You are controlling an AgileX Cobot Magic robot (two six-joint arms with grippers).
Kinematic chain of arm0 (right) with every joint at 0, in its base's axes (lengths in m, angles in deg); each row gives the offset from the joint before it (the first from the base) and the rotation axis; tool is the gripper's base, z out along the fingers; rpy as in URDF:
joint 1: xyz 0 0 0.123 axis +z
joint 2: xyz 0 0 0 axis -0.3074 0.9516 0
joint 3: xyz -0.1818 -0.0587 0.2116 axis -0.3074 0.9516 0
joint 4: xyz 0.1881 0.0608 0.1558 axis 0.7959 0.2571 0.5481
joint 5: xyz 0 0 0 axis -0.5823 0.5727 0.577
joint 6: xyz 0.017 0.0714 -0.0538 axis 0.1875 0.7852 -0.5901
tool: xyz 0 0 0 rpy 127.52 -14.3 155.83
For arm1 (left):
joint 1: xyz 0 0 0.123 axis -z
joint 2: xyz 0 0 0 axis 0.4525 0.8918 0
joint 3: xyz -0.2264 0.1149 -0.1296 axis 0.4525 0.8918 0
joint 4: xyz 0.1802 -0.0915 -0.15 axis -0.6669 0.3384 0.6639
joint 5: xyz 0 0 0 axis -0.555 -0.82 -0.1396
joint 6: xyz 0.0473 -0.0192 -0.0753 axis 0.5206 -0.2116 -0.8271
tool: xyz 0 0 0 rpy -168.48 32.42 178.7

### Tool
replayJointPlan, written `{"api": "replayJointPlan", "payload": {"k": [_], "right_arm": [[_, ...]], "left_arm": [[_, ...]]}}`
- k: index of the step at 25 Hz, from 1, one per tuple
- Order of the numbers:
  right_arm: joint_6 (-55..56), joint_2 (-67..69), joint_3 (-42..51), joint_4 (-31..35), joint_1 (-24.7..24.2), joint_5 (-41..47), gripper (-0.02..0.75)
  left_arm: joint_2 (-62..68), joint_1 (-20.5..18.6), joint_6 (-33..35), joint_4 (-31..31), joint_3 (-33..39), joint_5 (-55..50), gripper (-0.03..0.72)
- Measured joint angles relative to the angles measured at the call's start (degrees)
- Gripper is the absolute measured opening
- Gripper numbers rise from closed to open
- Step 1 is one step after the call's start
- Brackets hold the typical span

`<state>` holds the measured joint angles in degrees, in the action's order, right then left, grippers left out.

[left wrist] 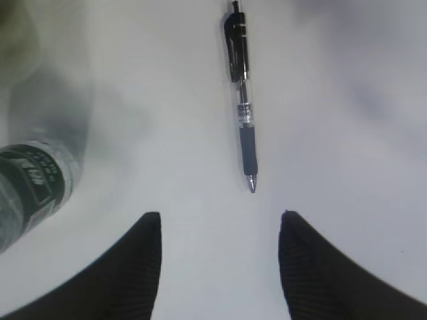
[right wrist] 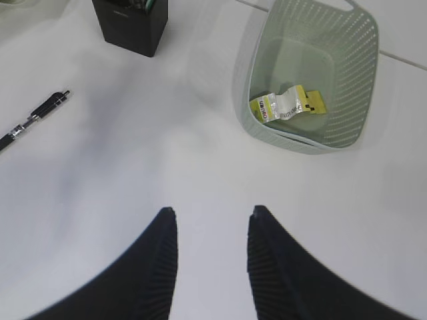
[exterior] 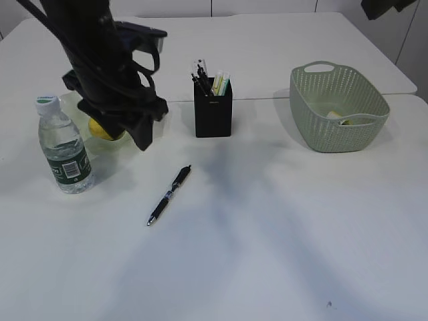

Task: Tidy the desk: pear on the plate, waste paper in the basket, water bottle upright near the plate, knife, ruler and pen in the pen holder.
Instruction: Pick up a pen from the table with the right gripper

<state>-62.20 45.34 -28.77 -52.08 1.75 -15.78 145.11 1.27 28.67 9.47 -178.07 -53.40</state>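
A black pen (exterior: 170, 194) lies on the white table in front of the black pen holder (exterior: 212, 114), which holds several items that I cannot tell apart. The pen shows in the left wrist view (left wrist: 243, 100), just beyond my open, empty left gripper (left wrist: 220, 217). The water bottle (exterior: 63, 150) stands upright at the left, next to the pale plate (exterior: 70, 101) with the yellow pear (exterior: 101, 131) on it, partly hidden by my left arm. Crumpled waste paper (right wrist: 287, 105) lies in the green basket (right wrist: 243, 87). My right gripper (right wrist: 212, 212) is open and empty, high above the table.
The basket (exterior: 374, 100) stands at the right, the pen holder (right wrist: 130, 23) at the middle back. The bottle (left wrist: 33, 187) is close to the left of my left gripper. A seam between two tables runs behind the basket.
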Motion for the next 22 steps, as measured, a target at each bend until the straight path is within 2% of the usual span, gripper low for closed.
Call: {"api": "replayJointPlan", "payload": {"k": [11,17,22], "right_arm": [[0.00,-2.29,0.33,0.13,0.00,-0.11,0.297],[0.00,-2.46,0.33,0.13,0.00,-0.11,0.297],[0.00,-2.46,0.33,0.13,0.00,-0.11,0.297]], "left_arm": [[11.03,0.98,3.72,4.38,-3.63,5.37,0.395],[15.74,1.37,4.05,4.74,-7.49,6.66,0.394],[19.86,1.37,4.05,4.74,-8.00,5.99,0.394]]}}
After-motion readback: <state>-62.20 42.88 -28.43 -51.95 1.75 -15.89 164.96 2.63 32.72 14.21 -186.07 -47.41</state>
